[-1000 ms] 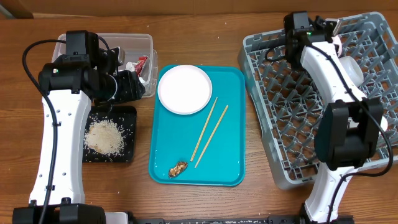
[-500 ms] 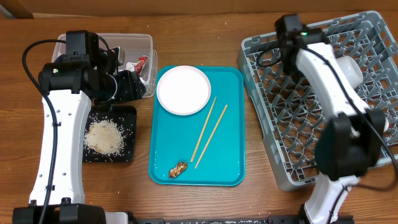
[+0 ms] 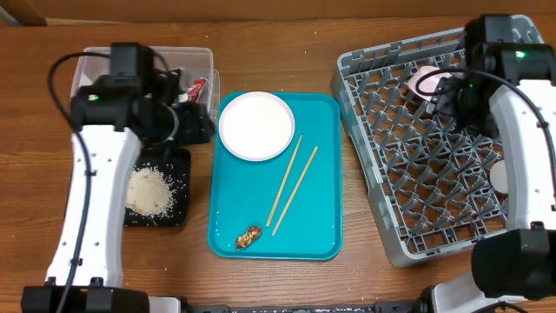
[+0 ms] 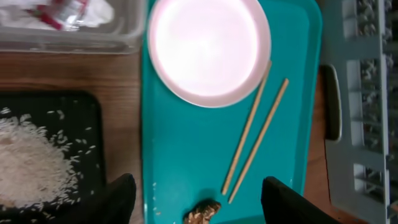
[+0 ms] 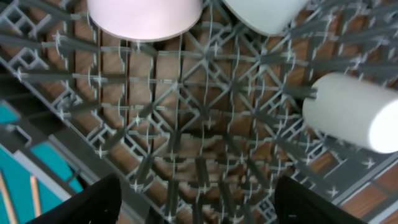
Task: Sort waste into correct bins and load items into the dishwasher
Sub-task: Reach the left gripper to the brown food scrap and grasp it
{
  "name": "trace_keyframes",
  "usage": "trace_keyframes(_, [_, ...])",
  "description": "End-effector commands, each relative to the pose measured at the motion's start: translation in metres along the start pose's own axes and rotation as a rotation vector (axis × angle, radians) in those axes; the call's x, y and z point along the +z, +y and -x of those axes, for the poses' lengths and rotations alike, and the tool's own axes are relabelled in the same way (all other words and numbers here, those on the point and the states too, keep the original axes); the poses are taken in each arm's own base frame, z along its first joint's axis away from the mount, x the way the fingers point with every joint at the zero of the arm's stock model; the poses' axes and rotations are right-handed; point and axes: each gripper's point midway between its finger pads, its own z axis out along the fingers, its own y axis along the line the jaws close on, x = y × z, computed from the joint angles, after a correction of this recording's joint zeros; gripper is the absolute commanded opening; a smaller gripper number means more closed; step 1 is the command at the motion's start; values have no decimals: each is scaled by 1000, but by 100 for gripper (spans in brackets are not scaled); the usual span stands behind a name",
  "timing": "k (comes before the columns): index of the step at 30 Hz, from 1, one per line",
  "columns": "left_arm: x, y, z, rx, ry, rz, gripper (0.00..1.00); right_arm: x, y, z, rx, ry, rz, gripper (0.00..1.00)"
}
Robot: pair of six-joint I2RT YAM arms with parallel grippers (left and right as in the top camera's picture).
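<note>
Scrap (image 3: 249,235) whole overhead; left wrist frame clips it.

I observed a brown wood-grain counter (image 3: 278,52) spanning the whole overhead view, evenly lit, its grain running left to right.

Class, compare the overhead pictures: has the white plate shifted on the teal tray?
No. The white plate stays in the teal tray's far-left corner.

My left gripper (image 4: 198,180) hung open near the teal tray (image 4: 180,149), the brown scrap (image 4: 202,213) showing between its fingers. The white plate (image 4: 209,50) and chopsticks (image 4: 255,140) lay on that tray. Rice (image 4: 31,165) sat in the black tray (image 4: 93,109) alongside.
</note>
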Motion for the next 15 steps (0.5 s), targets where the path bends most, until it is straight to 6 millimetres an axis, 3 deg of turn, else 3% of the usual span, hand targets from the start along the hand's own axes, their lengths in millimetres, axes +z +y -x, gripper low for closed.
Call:
trace_keyframes(1, [23,-22,-19,115,96,-15,68,-1,12,-7,1,50,96,88])
trace_keyframes(7, [72,-48,-80,212,354,-8,68,-2,15,-6,1,46,110,93])
trace_keyframes(15, [117,-44,-173,279,706,72,68,-2,15,-5,2,45,110,93])
